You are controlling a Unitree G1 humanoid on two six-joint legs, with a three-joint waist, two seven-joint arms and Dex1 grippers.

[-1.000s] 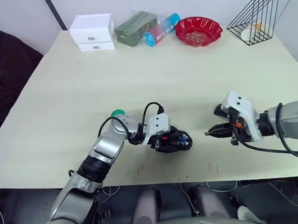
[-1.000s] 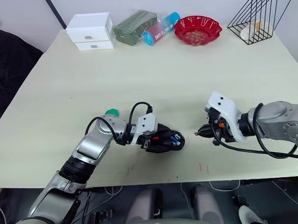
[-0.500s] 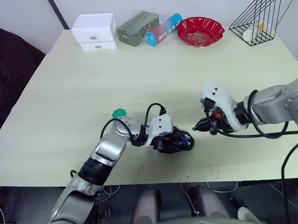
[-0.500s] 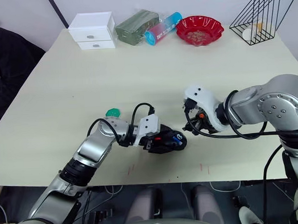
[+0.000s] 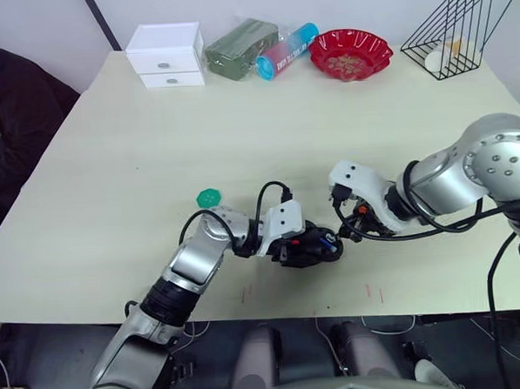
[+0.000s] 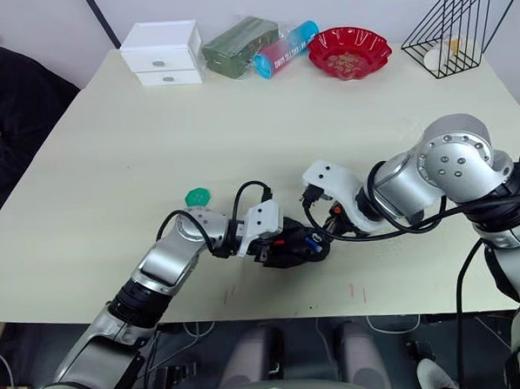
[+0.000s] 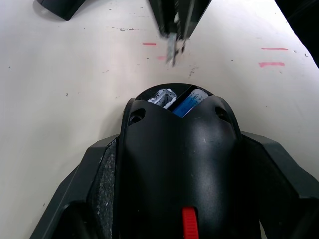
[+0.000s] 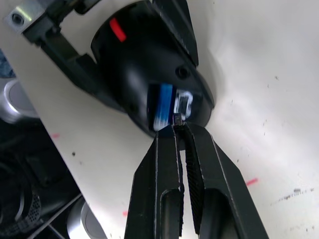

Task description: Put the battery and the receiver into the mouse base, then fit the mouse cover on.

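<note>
**A:** Mouse base (image 7: pixel 179 164) sits near the front edge of the table (image 5: pixel 238 117), clamped between the fingers of the left gripper (image 5: pixel 290 244), open compartment facing the right arm.

**B:** And the battery (image 8: pixel 163 105) is already in, blue showing in its bay. Right gripper (image 8: pixel 177 130) has its fingers pressed together on the receiver (image 8: pixel 176 118), a tiny stub at the very tips, right at the slot beside the battery.

**A:** Risky bit, I'd say. That pinch is only on the stub's end, so a slightly tilted approach could catch the slot's edge and flick it loose.

**B:** Push too hard and the base may twist in the left grip. Cover (image 7: pixel 57 9) lies on the table beyond the base, well apart.
</note>
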